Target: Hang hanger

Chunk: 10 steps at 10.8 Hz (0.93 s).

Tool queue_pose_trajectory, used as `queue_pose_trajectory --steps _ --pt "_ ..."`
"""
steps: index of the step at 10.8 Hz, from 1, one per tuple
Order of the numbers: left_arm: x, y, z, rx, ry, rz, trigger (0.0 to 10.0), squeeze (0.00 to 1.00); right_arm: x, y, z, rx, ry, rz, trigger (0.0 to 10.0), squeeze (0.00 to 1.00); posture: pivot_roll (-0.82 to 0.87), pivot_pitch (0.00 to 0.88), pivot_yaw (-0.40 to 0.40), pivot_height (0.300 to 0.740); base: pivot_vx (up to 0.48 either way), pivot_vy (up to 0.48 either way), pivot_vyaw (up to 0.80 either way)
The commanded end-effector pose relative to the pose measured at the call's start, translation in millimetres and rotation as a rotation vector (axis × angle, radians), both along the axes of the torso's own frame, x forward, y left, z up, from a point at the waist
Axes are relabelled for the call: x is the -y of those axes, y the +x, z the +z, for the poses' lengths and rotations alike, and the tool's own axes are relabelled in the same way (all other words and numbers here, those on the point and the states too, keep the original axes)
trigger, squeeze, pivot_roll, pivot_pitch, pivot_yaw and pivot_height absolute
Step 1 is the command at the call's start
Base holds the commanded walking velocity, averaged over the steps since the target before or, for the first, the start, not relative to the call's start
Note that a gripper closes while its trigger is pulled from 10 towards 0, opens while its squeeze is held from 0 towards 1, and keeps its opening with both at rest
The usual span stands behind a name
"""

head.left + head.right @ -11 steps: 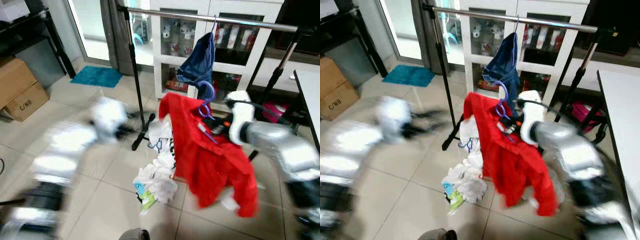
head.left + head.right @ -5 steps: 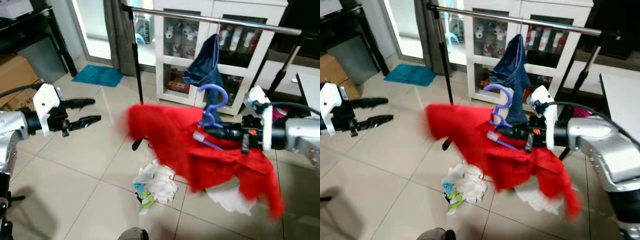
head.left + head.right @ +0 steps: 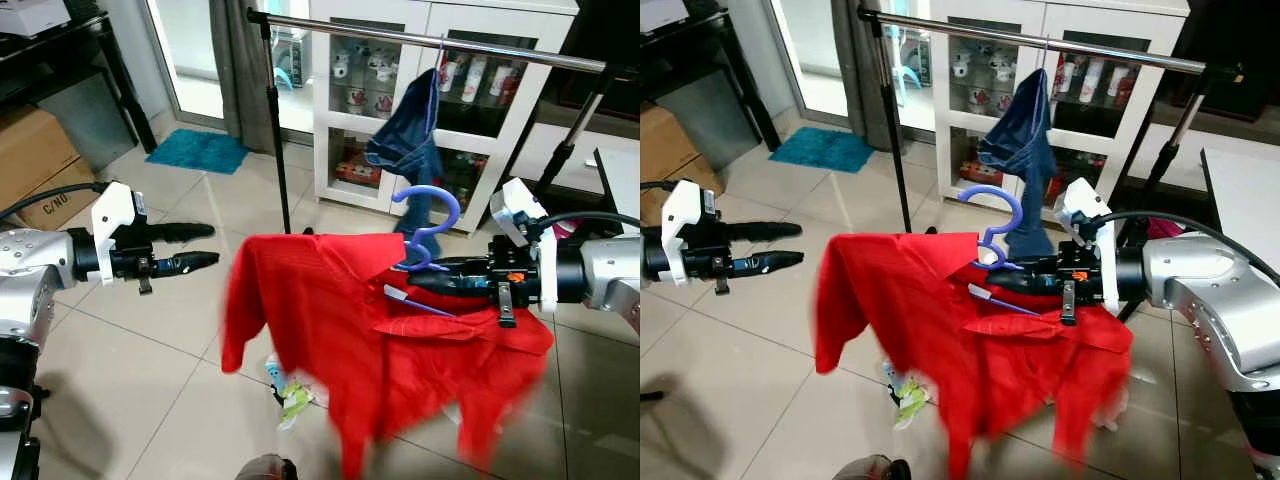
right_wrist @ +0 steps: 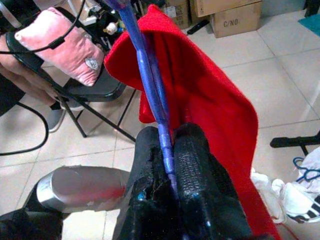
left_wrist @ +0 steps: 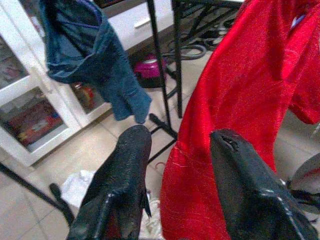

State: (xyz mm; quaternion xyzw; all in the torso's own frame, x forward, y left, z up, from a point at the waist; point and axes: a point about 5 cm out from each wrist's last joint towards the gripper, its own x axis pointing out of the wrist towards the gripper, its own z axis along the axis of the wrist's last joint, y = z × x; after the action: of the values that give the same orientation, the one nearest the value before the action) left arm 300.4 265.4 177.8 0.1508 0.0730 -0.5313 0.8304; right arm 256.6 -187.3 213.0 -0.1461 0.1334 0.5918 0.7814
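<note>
Our right gripper (image 3: 425, 281) is clamped on the purple hanger (image 3: 428, 225), fingers pinched tight on its shaft as the right wrist view shows (image 4: 165, 165). The hanger's hook curls up at about 12 o'clock from the fingertips, below the rail (image 3: 420, 38) and not yet on it. The red shirt (image 3: 370, 340) drapes over the hanger and hangs wide, its left corner reaching toward 9 o'clock and its hem dropping toward 6 o'clock.

Half a second ago the shirt was bunched higher in the picture and blurred, with the pile of white clothes on the floor plainly in view beneath it. Now the shirt is spread out and covers most of that pile (image 3: 287, 392), leaving just a scrap at its lower left edge. The hanger sits slightly lower in the picture and no nearer the blue garment (image 3: 408, 140), which hangs from the rail at 12 o'clock of the hanger.

Our left gripper (image 3: 205, 246) is held out at 9 o'clock of the shirt, fingers apart and empty; it has come closer to the shirt than before. In its wrist view the two fingers (image 5: 125, 175) frame the red cloth and the rail's black stand.

The blue mat (image 3: 197, 152) lies at 10 o'clock and a cardboard box (image 3: 40, 165) at far 9 o'clock.
</note>
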Motion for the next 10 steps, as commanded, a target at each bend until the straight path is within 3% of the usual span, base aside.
queue_pose_trajectory --steps 1,2,5,10 --pt "3.5 -0.9 3 -0.013 -0.004 -0.039 0.0 0.0 2.3 -1.4 12 0.055 0.016 0.015 10.0 0.0 -0.05 0.0 0.055 0.74 0.0 0.0 0.0" --pt "3.6 -7.7 -3 -0.089 -0.005 -0.08 0.0 0.0 4.4 -0.4 12 0.055 0.016 0.013 10.0 0.0 -0.05 0.0 0.055 0.74 0.0 0.0 0.0" --pt "6.3 -11.9 -15 -0.136 -0.003 -0.094 0.0 0.0 3.2 0.5 16 0.061 0.03 0.025 10.0 0.0 -0.04 0.0 0.049 0.74 0.0 0.0 0.0" --pt "12.9 -2.5 -24 -0.095 -0.063 -0.027 0.0 0.0 -0.1 -2.2 19 0.067 0.05 0.056 10.0 0.0 -0.05 0.0 0.053 0.74 0.0 0.0 0.0"
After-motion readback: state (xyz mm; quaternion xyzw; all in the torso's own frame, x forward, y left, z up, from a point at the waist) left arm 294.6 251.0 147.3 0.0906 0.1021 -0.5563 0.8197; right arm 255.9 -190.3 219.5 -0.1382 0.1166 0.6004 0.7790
